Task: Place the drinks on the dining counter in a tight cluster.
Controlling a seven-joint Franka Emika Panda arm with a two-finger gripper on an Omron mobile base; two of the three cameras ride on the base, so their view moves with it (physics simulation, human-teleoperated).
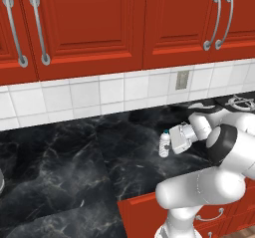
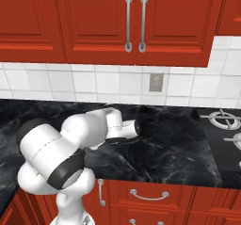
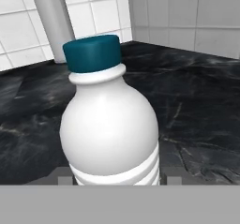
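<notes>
Black marbled counter under red wall cabinets with long metal handles, backed by a white tiled wall with a small grey outlet plate; dark stove burners off to the far right in the right base view. On this counter, directly in front of the gripper, a small white plastic bottle with a teal cap, standing upright on the marble. In the hand view, this bottle very close and central, between the two dark finger tips, with one tip low on each side of its ribbed lower body. Jaws drawn in close around the bottle, but real contact not clear, so impossible to say if gripping or only near. Beyond the bottle, further from the gripper and a little to the left in the hand view, a pale grey upright roll on a holder against the tiles. White arm bent low over the red drawer fronts.
</notes>
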